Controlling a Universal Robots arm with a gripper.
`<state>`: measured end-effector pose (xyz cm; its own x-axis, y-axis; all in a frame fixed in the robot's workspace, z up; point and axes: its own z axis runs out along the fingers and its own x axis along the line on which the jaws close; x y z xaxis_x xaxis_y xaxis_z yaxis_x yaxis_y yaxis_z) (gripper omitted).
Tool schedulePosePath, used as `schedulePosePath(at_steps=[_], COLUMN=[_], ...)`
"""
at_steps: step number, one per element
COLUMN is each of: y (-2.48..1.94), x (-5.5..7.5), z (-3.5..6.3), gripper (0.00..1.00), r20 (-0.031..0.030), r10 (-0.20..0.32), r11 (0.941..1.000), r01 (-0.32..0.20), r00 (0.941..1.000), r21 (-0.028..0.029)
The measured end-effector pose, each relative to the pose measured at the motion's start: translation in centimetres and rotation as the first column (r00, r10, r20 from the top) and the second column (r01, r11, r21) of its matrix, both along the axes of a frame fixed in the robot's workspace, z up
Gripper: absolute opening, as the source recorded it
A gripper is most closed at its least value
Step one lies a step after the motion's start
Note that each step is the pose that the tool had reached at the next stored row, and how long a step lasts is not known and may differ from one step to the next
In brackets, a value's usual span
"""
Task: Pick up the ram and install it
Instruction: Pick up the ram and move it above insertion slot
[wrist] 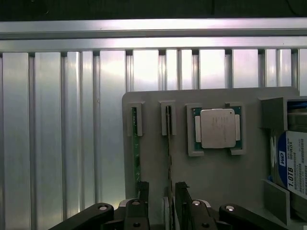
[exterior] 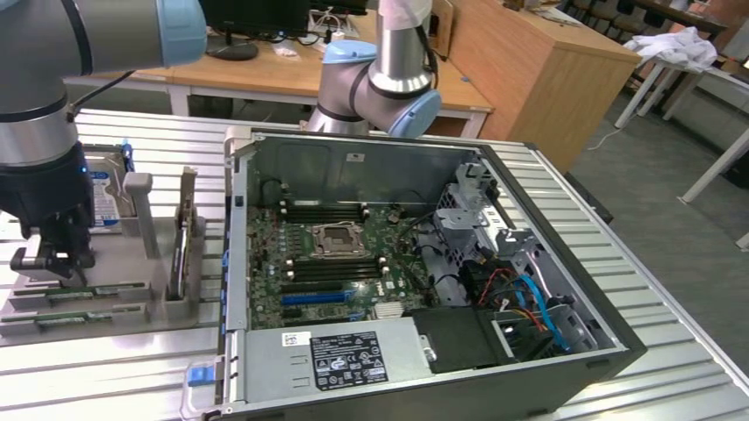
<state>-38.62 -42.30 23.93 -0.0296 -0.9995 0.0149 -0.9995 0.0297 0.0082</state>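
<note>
Open computer case (exterior: pixel 316 167); silver processor chip (wrist: pixel 217 127) beside hard drive (wrist: pixel 293 163) on grey tray (wrist: pixel 220 177)

Grey arm (exterior: pixel 73 35), blue caps (exterior: pixel 349 51), black pincer (wrist: pixel 162 192)

HDD label (wrist: pixel 293 165): "WD", "1.0TB".

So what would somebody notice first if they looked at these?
Probably the big open computer case in the middle of the exterior view, its green motherboard laid bare. Beside it, on that view's left, the gripper hangs open astride the ram standing in a grey holder, with a shiny silver processor chip nearby.
</note>
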Motion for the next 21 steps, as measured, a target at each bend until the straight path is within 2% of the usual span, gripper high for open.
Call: schedulePosePath(at_steps=[21], y=[0.00], x=[0.00], z=[-0.64], gripper=[0.36], r20=[0.0003], r10=[0.000], r11=[1.0000], r01=[0.000], r00=[1.0000], r21=[0.0002])
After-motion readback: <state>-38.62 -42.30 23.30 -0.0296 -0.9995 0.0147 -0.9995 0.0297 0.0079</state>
